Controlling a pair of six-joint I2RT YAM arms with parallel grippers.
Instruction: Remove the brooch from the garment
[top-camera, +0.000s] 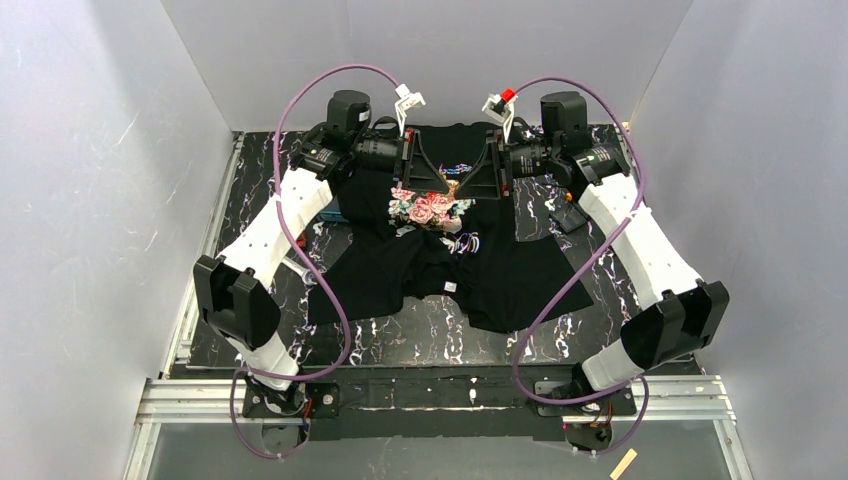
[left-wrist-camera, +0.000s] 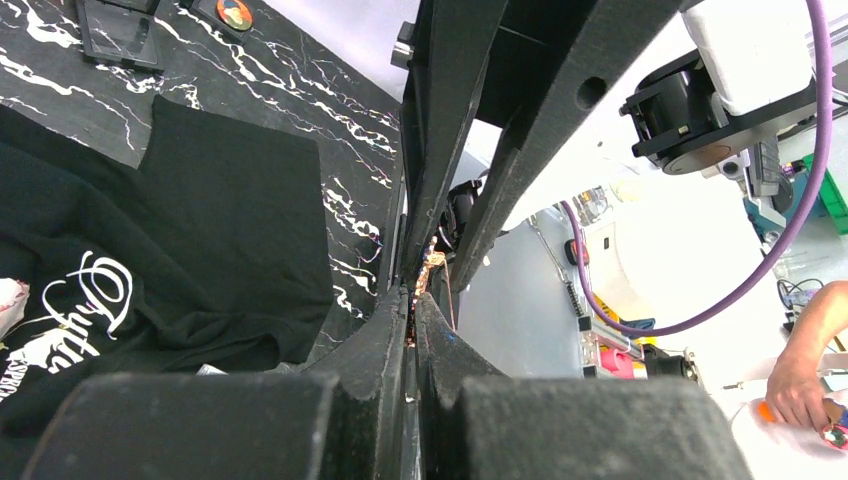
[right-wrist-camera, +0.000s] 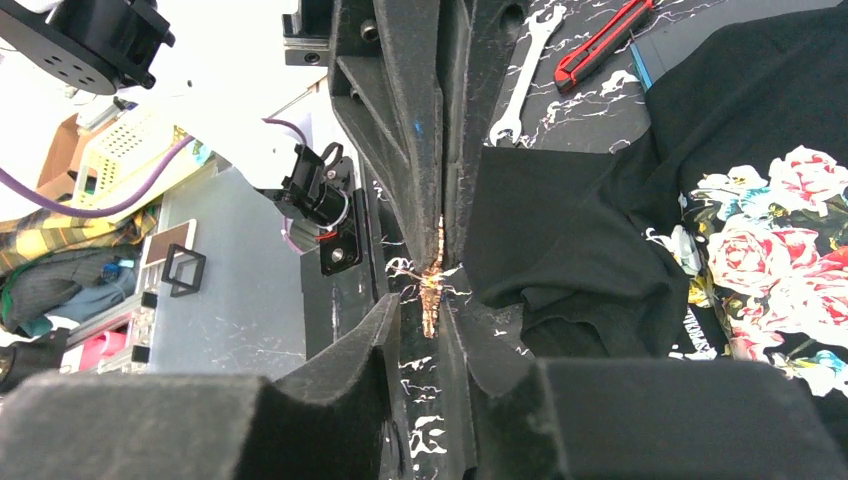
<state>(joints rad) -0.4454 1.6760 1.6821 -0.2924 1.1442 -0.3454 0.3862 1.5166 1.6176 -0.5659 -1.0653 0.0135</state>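
- Left end effector (left-wrist-camera: 413, 305) is clamped on the coppery brooch (left-wrist-camera: 432, 262) over the garment (top-camera: 440, 265), upper centre overhead.
- Right end effector (right-wrist-camera: 431, 315) flanks it; we cannot tell whether it grips.

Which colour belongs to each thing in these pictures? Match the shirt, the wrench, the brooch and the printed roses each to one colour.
Things:
1. shirt
2. wrench
3. brooch
4. printed roses

Colours:
A. pink
B. coppery
C. black
D. silver

Pairs: 1-C, 2-D, 3-B, 4-A
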